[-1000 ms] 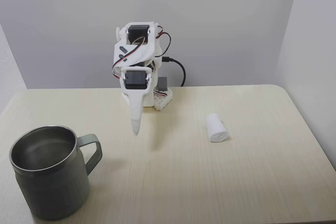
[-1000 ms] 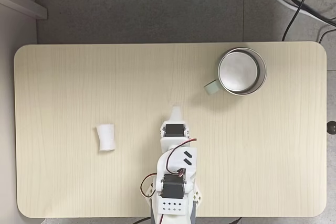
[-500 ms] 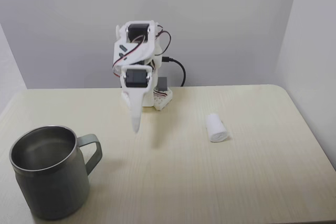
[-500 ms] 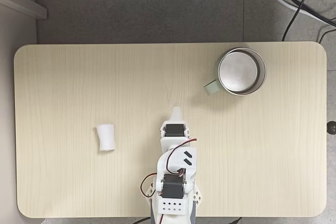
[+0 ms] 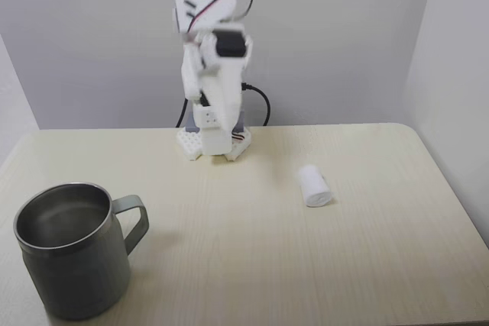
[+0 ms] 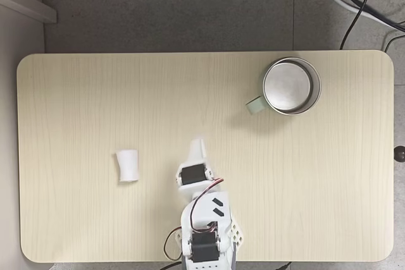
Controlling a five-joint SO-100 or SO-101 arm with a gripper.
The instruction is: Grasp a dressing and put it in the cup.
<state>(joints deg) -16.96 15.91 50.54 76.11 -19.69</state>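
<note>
Arm upright nr its base, motion-blurred; jaws state can't tell. Dressing lies on worktop, well apart from cup.

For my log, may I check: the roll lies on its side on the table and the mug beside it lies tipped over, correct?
Not quite. The roll does lie on its side on the table, but the mug stands upright, mouth up, far from the roll, as both fixed views show.

Pale wooden table with dressing, cup
</note>
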